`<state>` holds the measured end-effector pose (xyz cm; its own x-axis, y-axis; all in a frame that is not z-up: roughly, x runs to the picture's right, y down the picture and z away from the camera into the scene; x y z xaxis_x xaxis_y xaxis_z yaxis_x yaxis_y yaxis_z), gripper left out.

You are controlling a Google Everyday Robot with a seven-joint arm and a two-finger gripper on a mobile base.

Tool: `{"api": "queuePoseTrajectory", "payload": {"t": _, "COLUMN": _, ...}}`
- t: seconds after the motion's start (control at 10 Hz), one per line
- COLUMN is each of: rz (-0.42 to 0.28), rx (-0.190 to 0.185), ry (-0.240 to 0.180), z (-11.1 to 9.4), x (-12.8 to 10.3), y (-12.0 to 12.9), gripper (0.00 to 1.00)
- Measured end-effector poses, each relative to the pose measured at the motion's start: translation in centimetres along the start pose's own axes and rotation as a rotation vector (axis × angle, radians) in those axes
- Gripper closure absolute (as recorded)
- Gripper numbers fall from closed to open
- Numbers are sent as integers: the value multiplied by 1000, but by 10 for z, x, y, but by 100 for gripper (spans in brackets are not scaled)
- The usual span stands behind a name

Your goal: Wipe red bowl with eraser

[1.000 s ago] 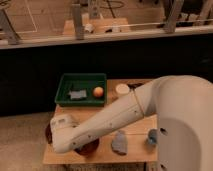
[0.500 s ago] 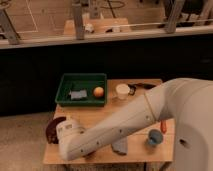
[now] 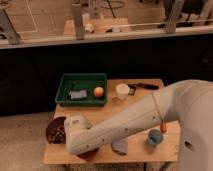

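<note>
Count: 1 table, 1 green tray, 2 bowls, 2 cups, 1 cloth, 1 arm.

In the tray there's 1 grey-blue block and 1 orange ball. Just right of the tray is a white cup, and further right a dark tool near the back edge.

Well in front of the tray, left side, the dark brown bowl overhangs the table's left edge. The white arm crosses diagonally from the right and ends in front of the tray, beside that bowl.

The red bowl sits in front of the tray at the front edge. You see only a dark red sliver under the arm's end.

The gripper is hidden beneath that rounded end, over the red bowl. It's closed, but can't tell if it holds anything. Eraser can't be made out.

The pale cloth lies just right of the red bowl, and the blue cup is further right.

Open room: bare wood directly in front of the tray, and to the front right.
</note>
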<state>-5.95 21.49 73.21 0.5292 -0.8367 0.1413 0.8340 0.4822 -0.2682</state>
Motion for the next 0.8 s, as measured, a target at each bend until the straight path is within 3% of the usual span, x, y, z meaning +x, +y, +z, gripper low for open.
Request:
{"api": "queuePoseTrajectory", "payload": {"t": 0.4, "rz": -50, "rx": 32, "ry": -26, "z": 0, "x": -28, "y": -44, "gripper": 100}}
{"api": "queuePoseTrajectory", "payload": {"t": 0.8, "rz": -72, "rx": 51, "ry": -80, "z": -11, "x": -42, "y": -42, "gripper": 100}}
